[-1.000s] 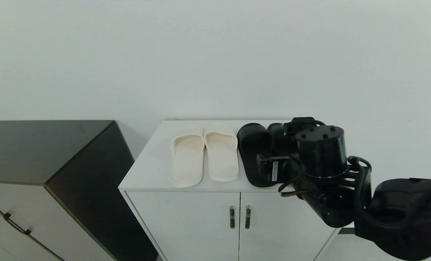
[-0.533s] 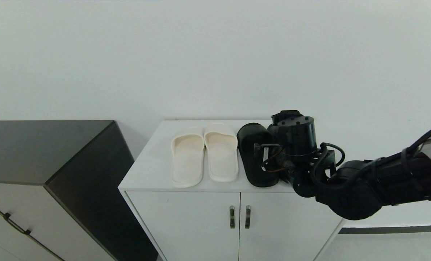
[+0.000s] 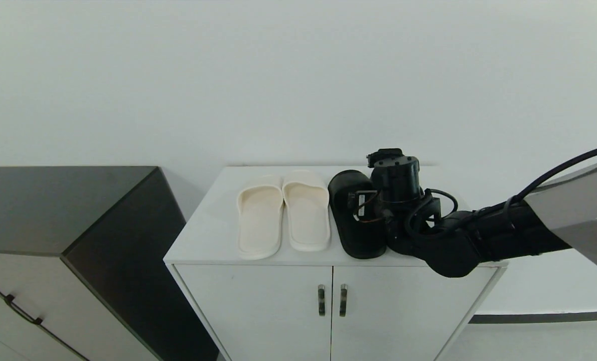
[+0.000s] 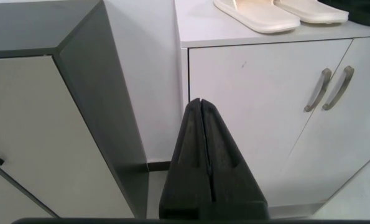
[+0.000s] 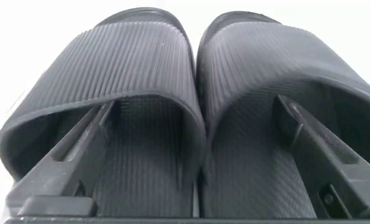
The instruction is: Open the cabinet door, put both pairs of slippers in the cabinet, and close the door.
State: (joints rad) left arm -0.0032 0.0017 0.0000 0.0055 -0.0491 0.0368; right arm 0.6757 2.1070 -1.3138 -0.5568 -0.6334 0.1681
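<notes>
The right gripper (image 5: 196, 107) is spread wide, one finger (image 5: 79, 146) pushed under the strap of each of the black slippers (image 3: 361, 240), so the two ribbed straps sit side by side between its jaws. The right arm (image 3: 479, 235) comes in low from the right, across that corner of the white cabinet (image 3: 203, 230). The black pair lies on the cabinet top with the heels right at the front edge and the toes toward the wall.

Just to their left, touching or nearly so, the cream slippers (image 3: 306, 215) lie parallel, their heels also close to the front edge. A strip of bare top runs left of them to the cabinet's side edge.

Below, both doors (image 3: 258, 311) are shut, and the two handles (image 3: 321, 300) (image 3: 343, 300) stand upright beside the centre seam.

The left gripper (image 4: 201, 104) has its fingers pressed flat together. It hangs low in front of the left door, facing the narrow gap between the white cabinet and the dark cabinet (image 3: 123, 240), which stands angled close by on the left.
</notes>
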